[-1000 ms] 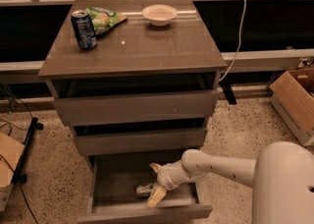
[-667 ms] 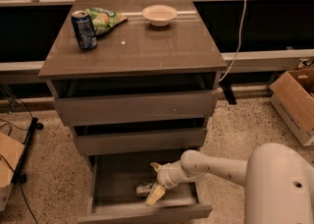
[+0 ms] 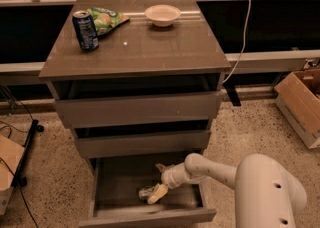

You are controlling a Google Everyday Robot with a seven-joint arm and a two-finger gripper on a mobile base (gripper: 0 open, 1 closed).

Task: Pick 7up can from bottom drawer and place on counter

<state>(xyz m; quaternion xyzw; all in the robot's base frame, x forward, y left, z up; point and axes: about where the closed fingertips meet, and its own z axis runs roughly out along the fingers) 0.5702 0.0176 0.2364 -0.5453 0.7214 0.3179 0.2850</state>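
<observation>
The bottom drawer (image 3: 150,216) is pulled open at the foot of the cabinet. The 7up can (image 3: 145,192), small and silvery, lies on its side on the drawer floor. My gripper (image 3: 159,181) reaches down into the drawer from the right. It is open, with one cream fingertip (image 3: 157,194) right beside the can and the other finger above it toward the back. The counter (image 3: 150,47) is the glossy grey-brown top of the cabinet.
On the counter stand a dark blue can (image 3: 85,30), a green snack bag (image 3: 106,19) and a white bowl (image 3: 162,15). The two upper drawers (image 3: 140,109) stick out slightly. A cardboard box (image 3: 302,104) sits on the floor at right. Cables lie at left.
My gripper has moved down inside the drawer, staying next to the can. The arm's white shell shows more at lower right. The can has not visibly moved.
</observation>
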